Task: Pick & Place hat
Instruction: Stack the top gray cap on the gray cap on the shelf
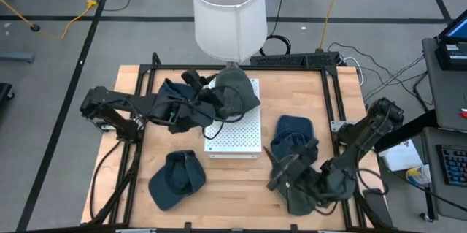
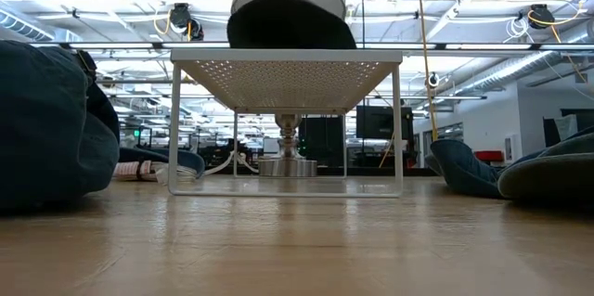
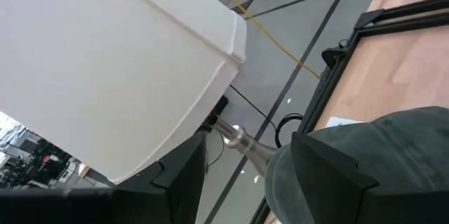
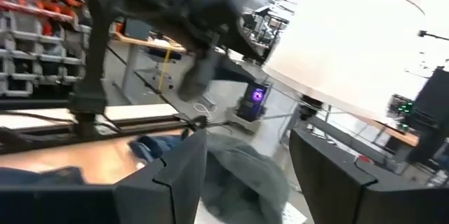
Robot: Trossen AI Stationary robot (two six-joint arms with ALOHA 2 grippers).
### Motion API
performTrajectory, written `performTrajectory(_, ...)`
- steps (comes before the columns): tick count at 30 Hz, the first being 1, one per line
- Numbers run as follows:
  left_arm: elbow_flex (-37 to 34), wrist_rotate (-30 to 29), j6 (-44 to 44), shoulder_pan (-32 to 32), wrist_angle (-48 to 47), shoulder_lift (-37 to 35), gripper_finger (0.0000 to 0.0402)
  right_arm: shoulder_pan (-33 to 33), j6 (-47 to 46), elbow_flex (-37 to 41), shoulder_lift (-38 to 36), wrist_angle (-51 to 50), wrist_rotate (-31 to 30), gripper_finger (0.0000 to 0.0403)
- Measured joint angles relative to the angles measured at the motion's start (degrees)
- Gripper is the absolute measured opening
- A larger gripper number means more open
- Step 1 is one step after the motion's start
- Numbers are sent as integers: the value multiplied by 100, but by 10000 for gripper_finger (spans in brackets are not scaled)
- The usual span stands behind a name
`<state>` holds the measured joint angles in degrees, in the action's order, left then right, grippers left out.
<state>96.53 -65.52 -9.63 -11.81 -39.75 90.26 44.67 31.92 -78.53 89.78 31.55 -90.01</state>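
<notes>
One grey-green hat (image 1: pixel 235 87) is placed on the white perforated stand (image 1: pixel 244 139) under the lamp (image 1: pixel 228 12). Left gripper (image 1: pixel 219 96) is at its brim, jaws spread, hat released. Right gripper (image 1: pixel 281 171) is parked, jaws spread, near the counter's (image 1: pixel 219 189) front right. Three hats remain to be moved.

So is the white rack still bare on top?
No, a dark green hat lies on the white rack, seen from above.

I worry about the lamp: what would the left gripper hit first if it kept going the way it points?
Probably the lamp's metal stem under the white shade; the left gripper, open, aims between them, beside the grey hat. Depth is unclear.
</notes>
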Motion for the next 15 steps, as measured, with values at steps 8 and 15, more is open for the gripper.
performTrajectory(8, 0, 97, 295, -178, 8, -21, 214, -608, 204, 1088, -770, 1, 325, 197)
performTrajectory(15, -1, 718, 1297, -210, 0, -345, 214, -1357, -588, 1740, -1125, -11, 628, 197)
